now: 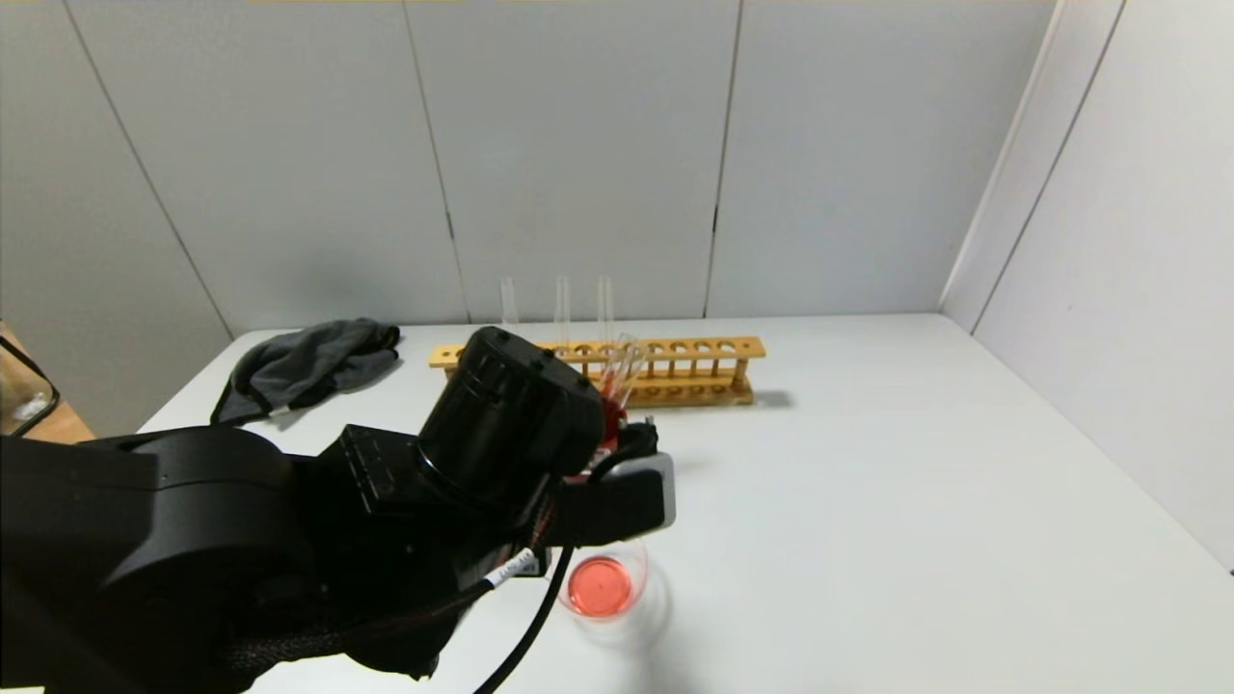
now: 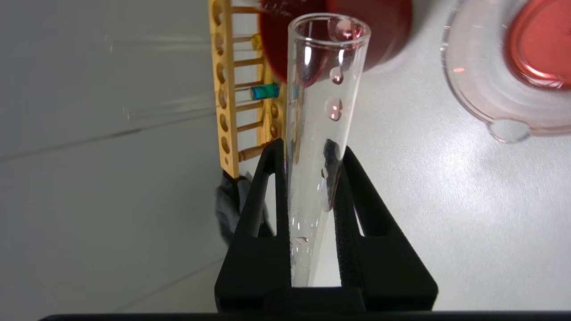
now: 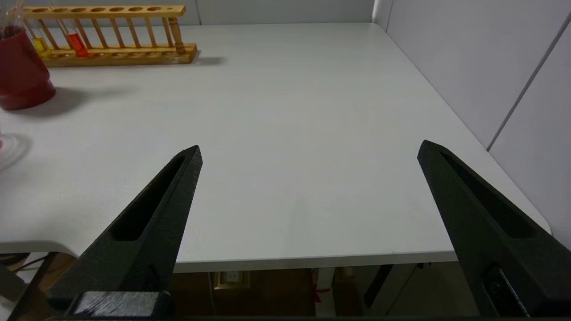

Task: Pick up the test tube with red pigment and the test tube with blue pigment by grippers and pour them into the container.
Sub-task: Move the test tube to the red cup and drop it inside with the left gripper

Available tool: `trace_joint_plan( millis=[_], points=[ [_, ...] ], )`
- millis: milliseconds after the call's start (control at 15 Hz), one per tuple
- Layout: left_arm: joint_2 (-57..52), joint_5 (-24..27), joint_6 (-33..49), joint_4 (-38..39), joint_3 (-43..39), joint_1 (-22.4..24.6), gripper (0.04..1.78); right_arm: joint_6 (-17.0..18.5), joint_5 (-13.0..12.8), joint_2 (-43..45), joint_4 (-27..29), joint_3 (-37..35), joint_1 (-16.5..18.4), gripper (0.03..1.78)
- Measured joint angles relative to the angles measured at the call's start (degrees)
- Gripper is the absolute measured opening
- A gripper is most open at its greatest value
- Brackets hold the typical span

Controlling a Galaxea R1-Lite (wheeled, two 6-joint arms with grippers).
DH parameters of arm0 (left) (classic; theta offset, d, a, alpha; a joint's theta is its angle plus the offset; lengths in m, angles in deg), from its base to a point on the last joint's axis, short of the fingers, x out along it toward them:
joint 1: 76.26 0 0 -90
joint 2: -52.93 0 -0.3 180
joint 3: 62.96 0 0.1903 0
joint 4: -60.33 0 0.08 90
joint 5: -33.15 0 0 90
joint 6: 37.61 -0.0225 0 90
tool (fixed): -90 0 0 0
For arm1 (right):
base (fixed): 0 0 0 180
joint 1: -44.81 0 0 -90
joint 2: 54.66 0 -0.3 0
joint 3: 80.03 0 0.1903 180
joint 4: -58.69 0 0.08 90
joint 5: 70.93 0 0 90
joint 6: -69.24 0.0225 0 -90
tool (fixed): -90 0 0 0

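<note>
I have the left gripper (image 2: 312, 178) clenched on the test tube with red pigment (image 2: 319, 133), which runs out lengthwise from between the jaws, open mouth farthest from them. It looks emptied: only pink droplets cling inside the glass. The container (image 2: 504, 76) sits off to one side of the tube mouth, not under it, with red liquid pooled in its bottom. Just beyond the mouth stands a dark-red cup (image 2: 339, 35), and past that the wooden rack (image 2: 227, 89).

My worries from here:
- A droplet near the lip could run out and fall on the table (image 2: 446, 214), since the mouth is clear of the container.
- The cup is close ahead of the tube; pushing forward carelessly could knock glass against it.
- The glass is wet, smooth and held only by two narrow pads, so a quick wrist turn might let it slide.

The test tube with blue pigment (image 2: 264, 91) waits in the rack, well beyond the jaws. The right gripper (image 3: 308, 154) hangs wide open over bare table, with nothing between its jaws and the rack far ahead.
</note>
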Motion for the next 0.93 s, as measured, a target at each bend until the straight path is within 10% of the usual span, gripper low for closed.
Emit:
trace_joint_plan(
  millis=[933],
  points=[
    [-10.4,15.9,51.9,10.0,-5.0,12.2,0.33,0.0,0.0,0.0,0.0,0.0,0.0,1.7]
  ],
)
